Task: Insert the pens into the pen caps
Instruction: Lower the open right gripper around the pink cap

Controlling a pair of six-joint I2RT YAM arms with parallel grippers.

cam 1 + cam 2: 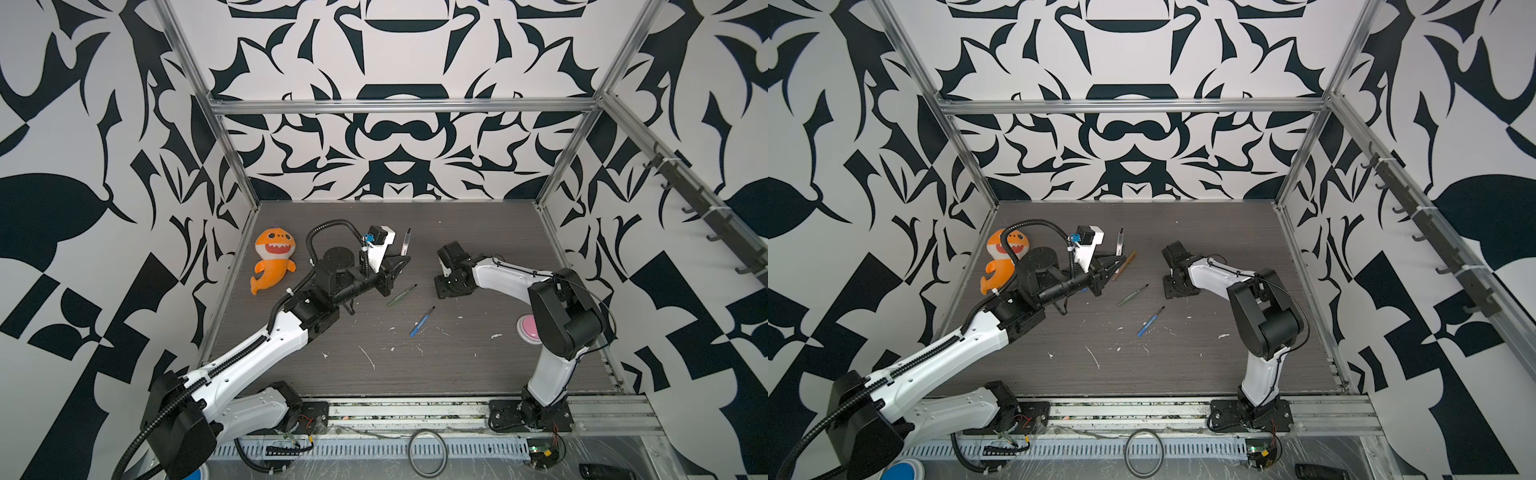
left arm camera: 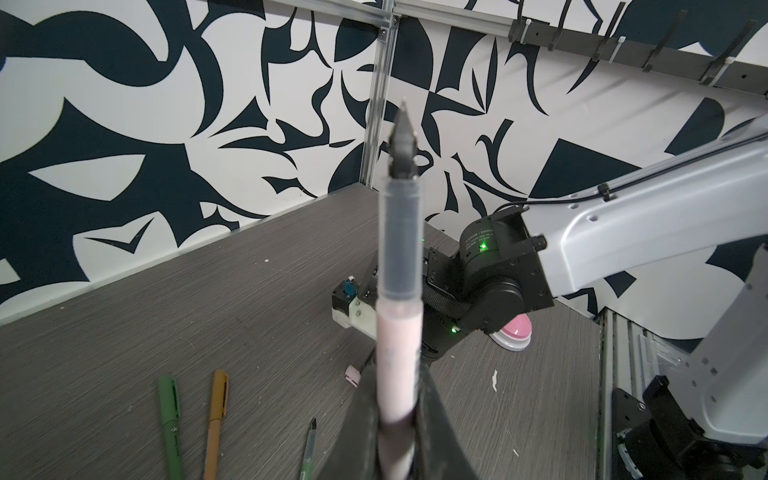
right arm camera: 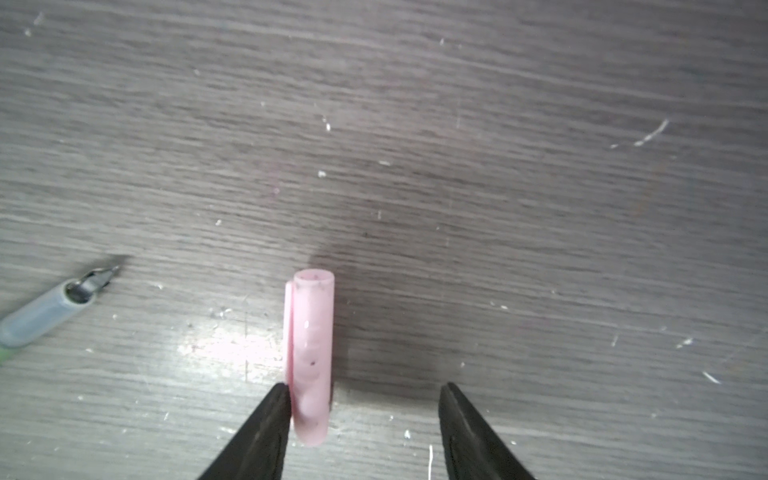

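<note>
My left gripper is shut on the white-pink pen and holds it upright with the dark tip up, above the middle of the table. My right gripper is open and points down at the table. The pale pink pen cap lies on its side between the jaws, against one finger. A green pen and a blue pen lie uncapped between the arms. A capped green pen and a capped orange pen lie side by side below my left gripper.
An orange shark plush lies at the far left of the grey wood table. A pink dome button sits by the right arm. Metal frame posts and patterned walls close in three sides. White scuffs mark the table.
</note>
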